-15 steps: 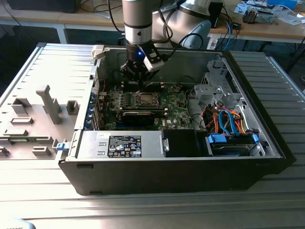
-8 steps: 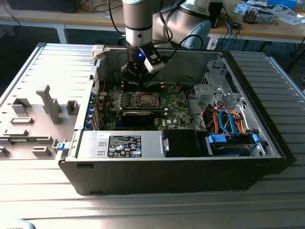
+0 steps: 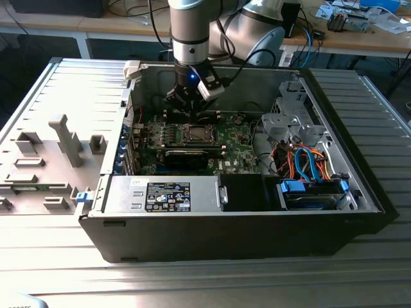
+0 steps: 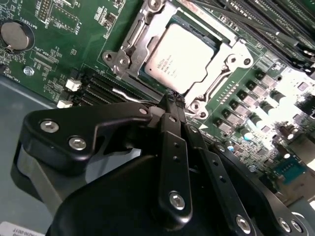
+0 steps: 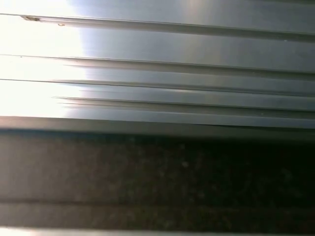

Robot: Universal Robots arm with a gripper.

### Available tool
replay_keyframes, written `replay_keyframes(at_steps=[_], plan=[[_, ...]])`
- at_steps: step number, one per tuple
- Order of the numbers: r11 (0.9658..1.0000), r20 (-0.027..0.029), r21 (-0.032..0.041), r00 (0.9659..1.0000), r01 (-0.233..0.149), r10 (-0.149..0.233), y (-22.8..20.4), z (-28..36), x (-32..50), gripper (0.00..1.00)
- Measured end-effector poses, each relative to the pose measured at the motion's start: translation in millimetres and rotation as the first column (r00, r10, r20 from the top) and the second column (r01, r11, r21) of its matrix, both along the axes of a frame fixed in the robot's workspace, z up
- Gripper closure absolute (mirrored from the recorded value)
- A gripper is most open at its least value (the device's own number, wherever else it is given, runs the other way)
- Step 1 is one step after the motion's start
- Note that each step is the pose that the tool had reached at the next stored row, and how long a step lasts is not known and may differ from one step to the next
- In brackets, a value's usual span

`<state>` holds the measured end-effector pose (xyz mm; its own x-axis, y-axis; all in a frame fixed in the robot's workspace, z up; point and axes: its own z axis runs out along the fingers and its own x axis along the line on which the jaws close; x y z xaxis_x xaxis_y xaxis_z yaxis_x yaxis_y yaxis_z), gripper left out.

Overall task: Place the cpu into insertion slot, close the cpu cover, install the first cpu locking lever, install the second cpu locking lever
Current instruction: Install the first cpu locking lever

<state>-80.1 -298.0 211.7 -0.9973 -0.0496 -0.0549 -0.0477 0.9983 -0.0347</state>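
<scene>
Second wrist view has the cpu (image 4: 180, 58) seated under the closed cpu cover (image 4: 133, 54), gripper (image 4: 173, 100) fingers pinched shut, empty, beside it, so I'd guess lever-locking step.

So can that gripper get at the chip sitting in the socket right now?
Probably yes. The gripper hangs just beside the chip, its fingers together, and nothing lies over the chip's top; the metal frame sits around it, not across it.

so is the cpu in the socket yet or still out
In. In the second wrist view the cpu lies flat inside the insertion slot, its silvery top framed by the metal rim, with the shut gripper beside the socket, holding nothing.
</scene>
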Motion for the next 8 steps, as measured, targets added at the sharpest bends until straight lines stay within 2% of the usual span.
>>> replay_keyframes(at_steps=[4,8], plan=[[1.0,-0.0001,0.0014,1.0,0.0,0.0,1.1,-1.2,-0.7,0.89],[1.0,0.0006,0.0017,1.0,0.0,0.0,3.7,-1.4,-5.4,0.89]])
